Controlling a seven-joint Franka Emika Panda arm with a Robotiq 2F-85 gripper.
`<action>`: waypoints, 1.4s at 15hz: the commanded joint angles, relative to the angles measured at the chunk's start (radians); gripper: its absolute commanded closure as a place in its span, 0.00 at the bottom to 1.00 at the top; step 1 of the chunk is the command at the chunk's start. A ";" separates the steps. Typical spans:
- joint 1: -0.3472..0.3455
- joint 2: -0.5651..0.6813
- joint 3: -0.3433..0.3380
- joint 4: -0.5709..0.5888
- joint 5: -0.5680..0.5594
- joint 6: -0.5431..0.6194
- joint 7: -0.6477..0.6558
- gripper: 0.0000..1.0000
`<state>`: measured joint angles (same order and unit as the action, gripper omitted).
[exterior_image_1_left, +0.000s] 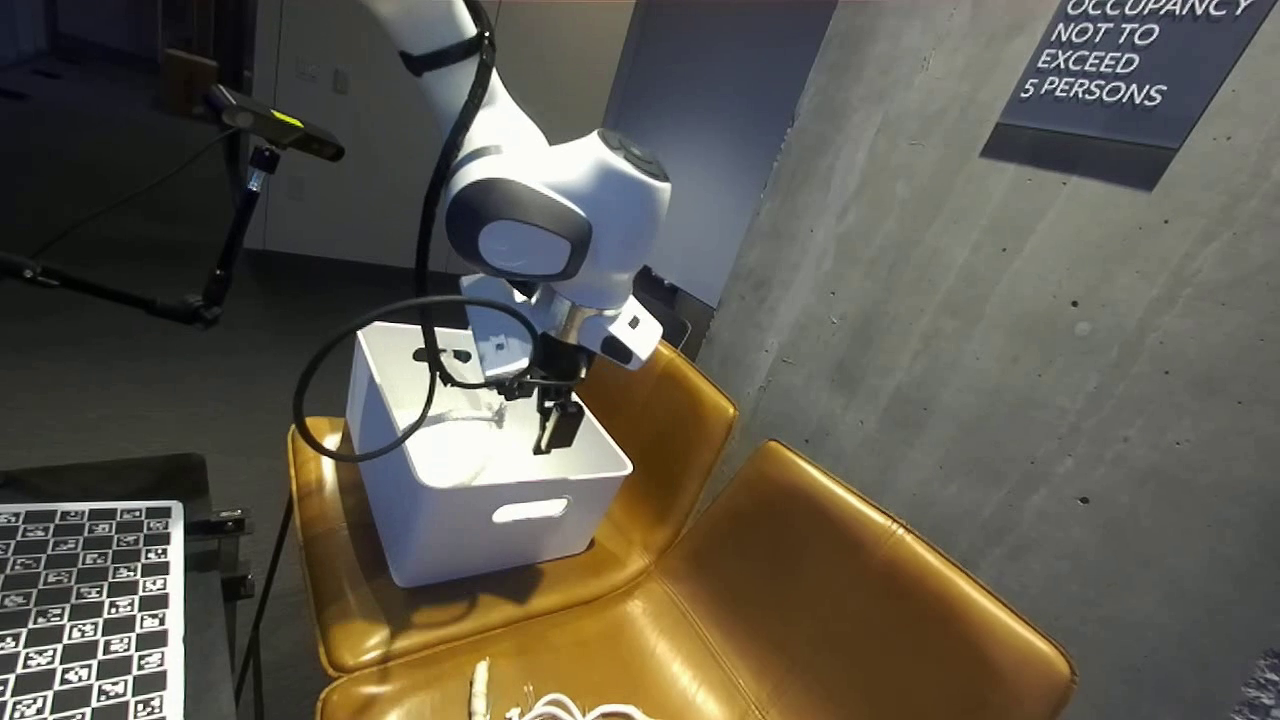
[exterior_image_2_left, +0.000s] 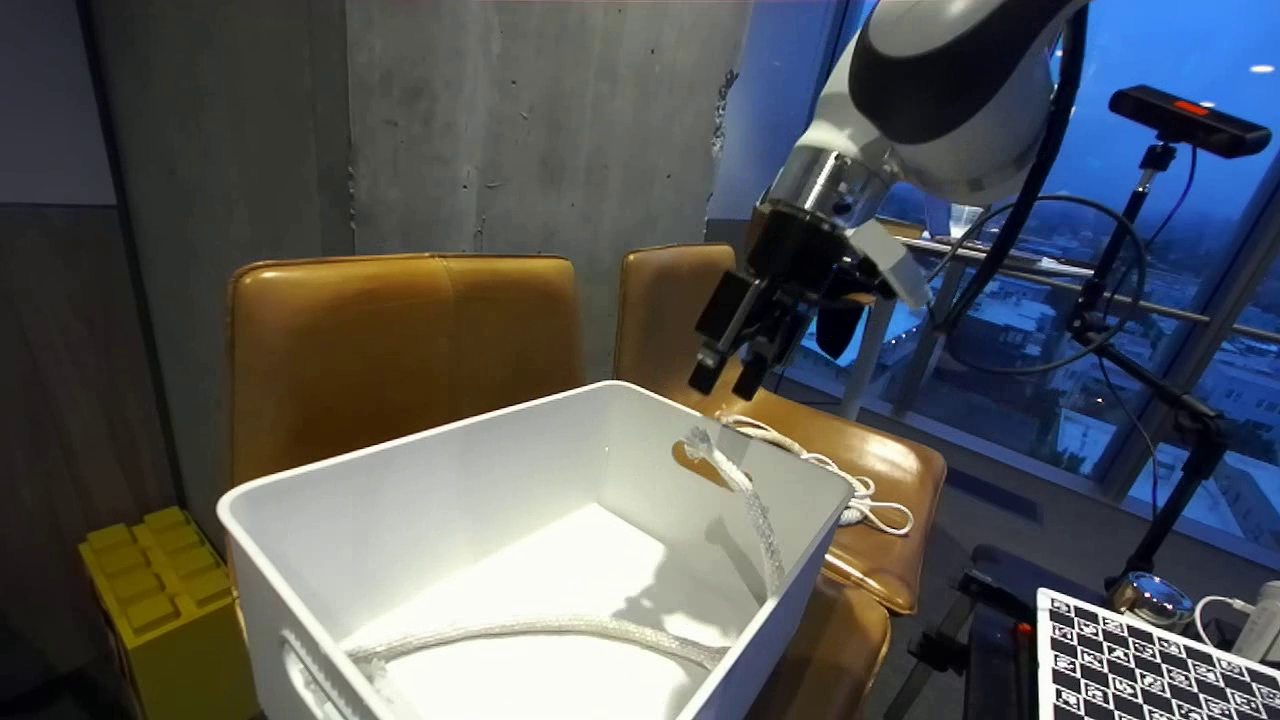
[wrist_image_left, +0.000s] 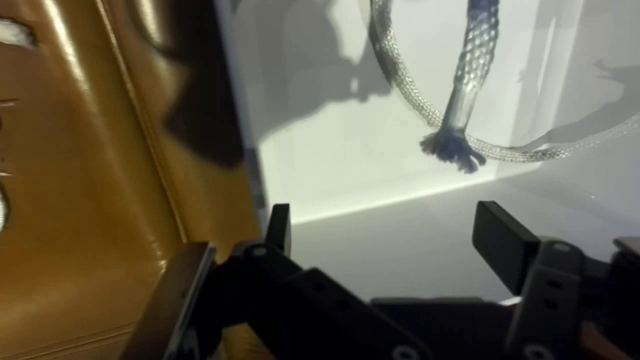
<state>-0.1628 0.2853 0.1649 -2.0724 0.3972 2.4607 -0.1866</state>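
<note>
**Upper right of the wrist view: frayed rope**

At that frame's bottom, your gripper has its jaws wide apart, holding nothing. The rope lies inside the white bin, lower centre of an exterior view.

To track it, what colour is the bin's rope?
The rope is greyish white, clearest in the wrist view.
</note>
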 joint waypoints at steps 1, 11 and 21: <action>-0.064 -0.123 -0.082 -0.021 0.057 -0.162 -0.124 0.00; -0.176 0.093 -0.296 0.150 0.029 -0.250 -0.309 0.00; -0.178 0.532 -0.311 0.498 -0.151 -0.146 -0.071 0.00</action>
<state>-0.3542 0.7004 -0.1286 -1.7026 0.3248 2.3160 -0.3702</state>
